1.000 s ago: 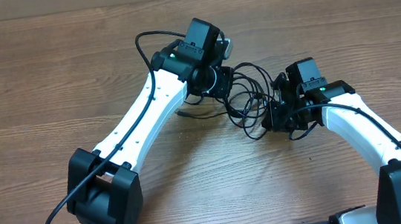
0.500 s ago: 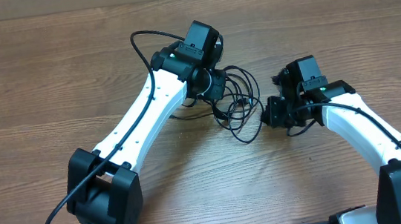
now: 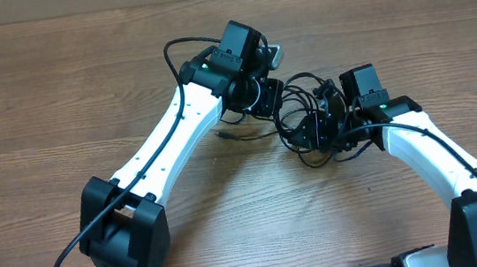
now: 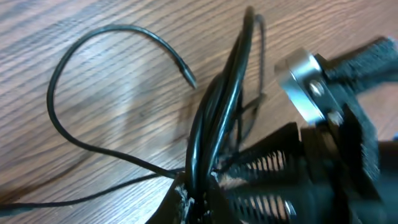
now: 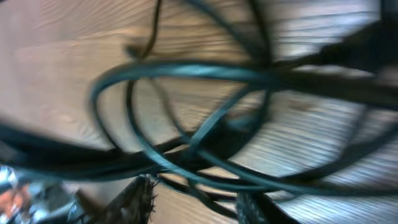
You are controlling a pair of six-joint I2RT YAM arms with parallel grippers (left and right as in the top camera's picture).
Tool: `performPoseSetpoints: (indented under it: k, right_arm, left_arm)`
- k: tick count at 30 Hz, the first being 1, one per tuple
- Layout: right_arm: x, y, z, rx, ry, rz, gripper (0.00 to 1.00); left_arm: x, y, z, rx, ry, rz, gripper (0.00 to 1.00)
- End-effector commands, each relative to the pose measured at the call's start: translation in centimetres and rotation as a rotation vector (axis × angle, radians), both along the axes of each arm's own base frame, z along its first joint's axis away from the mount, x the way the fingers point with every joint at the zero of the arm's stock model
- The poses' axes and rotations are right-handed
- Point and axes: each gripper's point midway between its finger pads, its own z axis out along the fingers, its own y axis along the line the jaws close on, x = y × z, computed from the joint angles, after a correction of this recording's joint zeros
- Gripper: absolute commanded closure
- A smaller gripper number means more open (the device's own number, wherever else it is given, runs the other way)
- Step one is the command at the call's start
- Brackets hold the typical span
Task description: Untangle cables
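The cables (image 3: 300,109) are thin black cords looped in a tangle between my two grippers. My left gripper (image 3: 263,97) is shut on a bunch of several strands; the left wrist view shows the cables (image 4: 214,118) running up out of the shut left gripper (image 4: 200,200). One loose end (image 3: 221,136) lies on the wood to the left. My right gripper (image 3: 320,128) sits in the tangle's right side. In the blurred right wrist view the right gripper (image 5: 196,208) has its fingers (image 5: 138,200) apart, and the cables (image 5: 205,134) cross just beyond the gap.
The wooden table (image 3: 57,99) spreads all around. The left arm (image 3: 177,140) reaches in from the lower left, with its thick black cable (image 3: 173,56) arching above. The right arm (image 3: 427,149) comes from the lower right.
The left gripper pulled the bundle left, then came back right. The right gripper backed out of the tangle, then pushed left into it again. The bundle is more bunched now.
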Motion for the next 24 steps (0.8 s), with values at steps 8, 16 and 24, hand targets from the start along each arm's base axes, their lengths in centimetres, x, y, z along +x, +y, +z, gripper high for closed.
performPoseSetpoints:
  k: [8,16,24]
  right_arm:
    - [1.5,-2.1,-0.9,-0.105,0.035,-0.197,0.96]
    - [1.8,-3.5,-1.5,-0.184,0.030,-0.244,0.96]
    - [1.9,-11.0,-3.0,-0.512,0.044,-0.513,0.96]
  left_arm:
    - [-0.7,-0.2,0.9,-0.050,0.026,-0.042,0.96]
    - [-0.2,2.8,-0.8,0.103,0.021,0.027,0.96]
    - [0.6,8.8,-2.8,0.424,-0.014,0.188,0.96]
